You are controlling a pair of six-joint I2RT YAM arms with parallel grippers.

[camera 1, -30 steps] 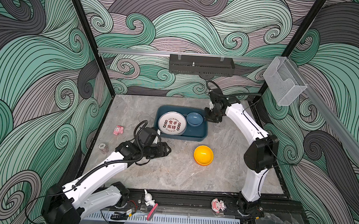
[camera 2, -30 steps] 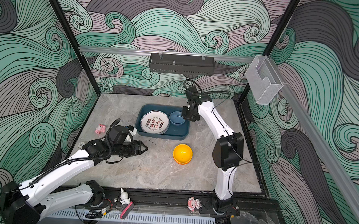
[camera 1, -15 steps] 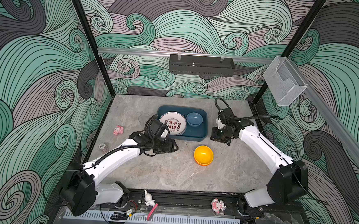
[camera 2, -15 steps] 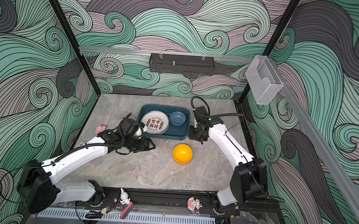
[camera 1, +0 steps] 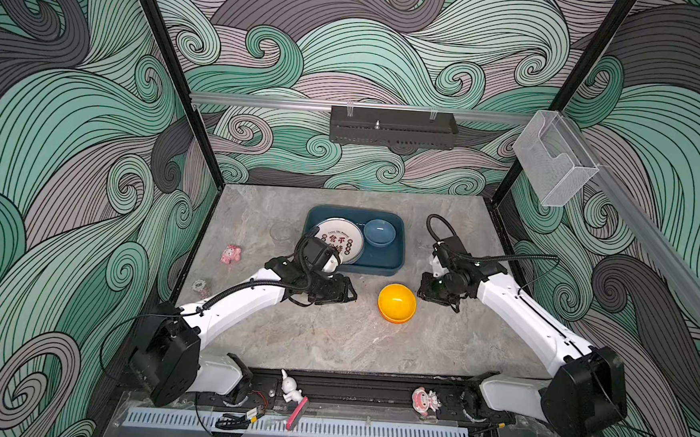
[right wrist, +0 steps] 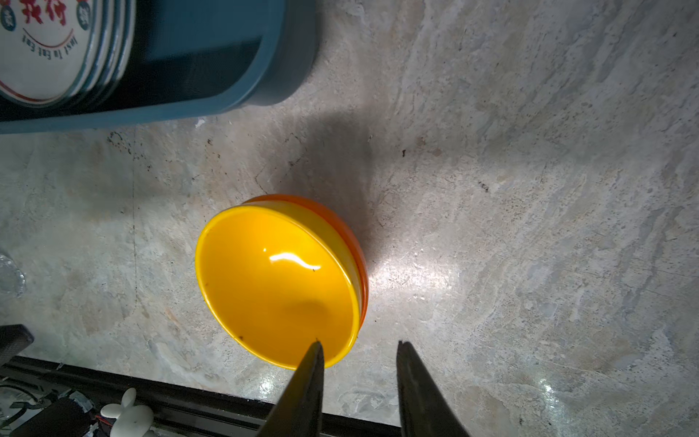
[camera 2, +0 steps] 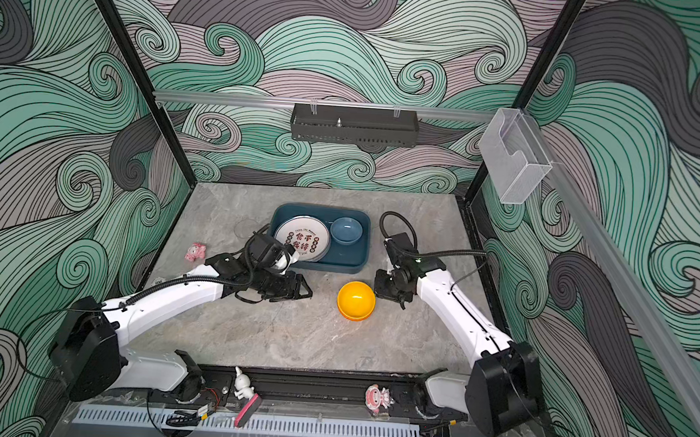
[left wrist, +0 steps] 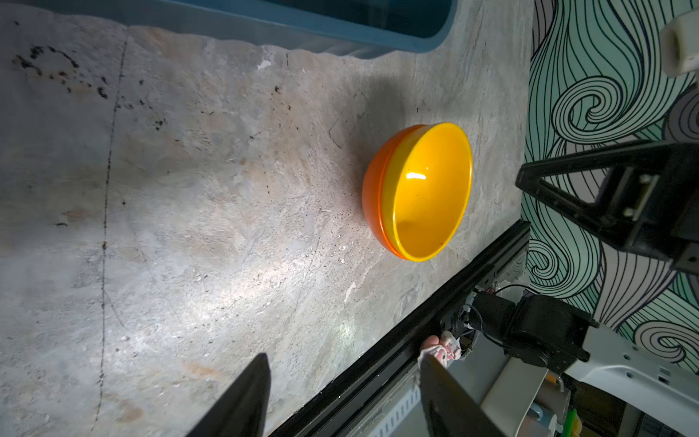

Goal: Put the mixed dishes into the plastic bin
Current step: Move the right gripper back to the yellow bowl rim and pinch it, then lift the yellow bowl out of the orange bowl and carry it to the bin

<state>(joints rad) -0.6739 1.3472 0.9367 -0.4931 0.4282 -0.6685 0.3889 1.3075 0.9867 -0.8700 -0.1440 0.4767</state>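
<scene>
**Status change.** Within the last 1 second the right end effector (camera 1: 422, 293) has left the plastic bin (camera 1: 378, 269), where it stood at the blue bowl (camera 1: 379, 232). It has swung down beside the yellow bowl (camera 1: 396, 302). The left end effector (camera 1: 352, 293) has shifted slightly to the right, staying in front of the bin. It now points at the same bowl from the opposite side.

**Current state.**
1. Right end effector: jaws partly spread, holding nothing. In the right wrist view, 1 finger (right wrist: 308, 378) overlaps the near rim of the yellow bowl and the other lies over bare worktop. Contact with the rim cannot be confirmed.
2. Left end effector: jaws spread wide, empty, clearly apart from the bowl.
3. Yellow bowl: nested in an orange bowl (left wrist: 372, 189), upright on the worktop, near the bin's front right corner and outside it.
4. Bin contents: the printed plate (camera 1: 341, 236) and the blue bowl, side by side.
5. A clear tumbler (camera 2: 248, 228) stands on the worktop left of the bin.

**Meaning for the task.** The blue bowl counts as delivered. The 2 nested bowls appear to be the next pick, and the right end effector is the better placed for a rim pinch. A pinch on the yellow rim alone may leave the orange bowl behind.
</scene>
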